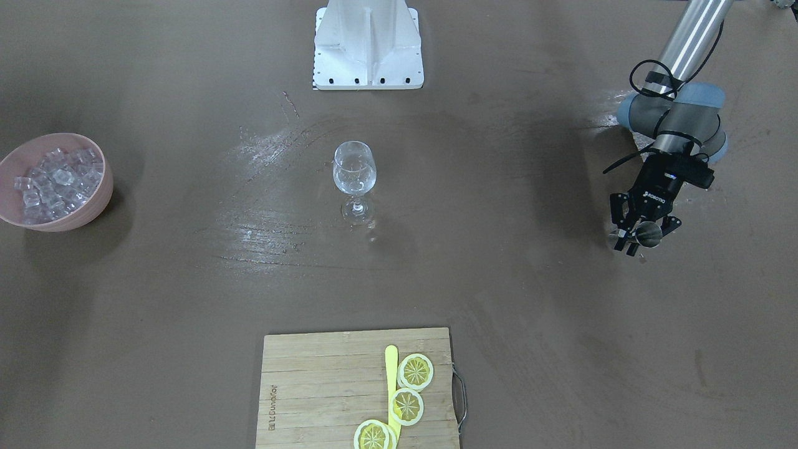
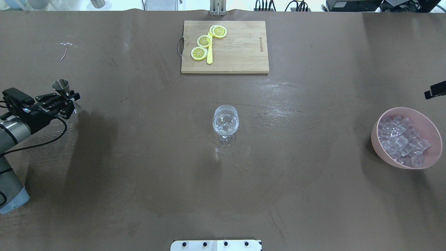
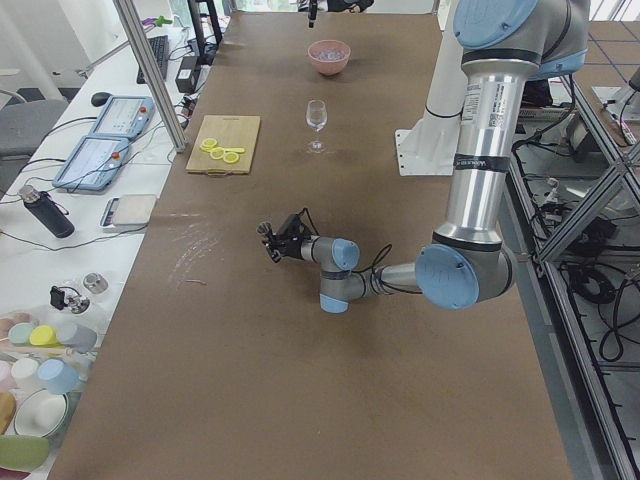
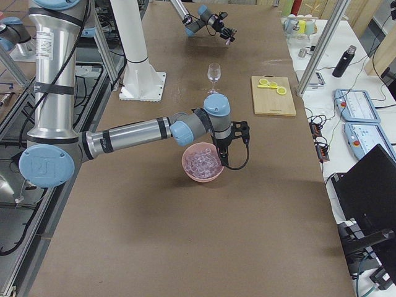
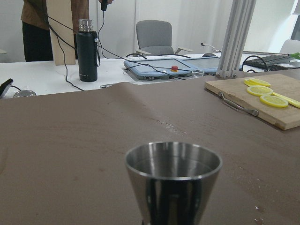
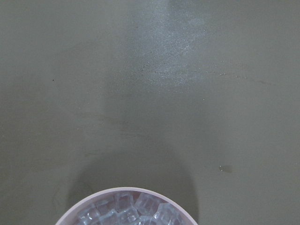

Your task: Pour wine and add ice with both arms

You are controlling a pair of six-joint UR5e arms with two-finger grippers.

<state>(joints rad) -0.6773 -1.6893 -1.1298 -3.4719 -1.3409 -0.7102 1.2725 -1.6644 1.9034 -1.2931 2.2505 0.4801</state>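
- Left gripper (image 2: 69, 99): clenched on steel jigger (image 2: 61, 84); jigger upright, mouth up, at far-left side of table (image 2: 139, 174).
- Right gripper (image 4: 222, 154): points down above pink bowl (image 2: 375, 137), over its far rim; fingers are wide open.
- Ice (image 2: 400, 141): heap of clear cubes inside pink bowl, right side of table.
- Wine glass (image 2: 225, 120): upright, table centre, well apart from both grippers.
- Cutting board (image 2: 240, 52): far centre; three lemon slices (image 2: 204, 40) and yellow stick (image 2: 209, 57) on its left part.
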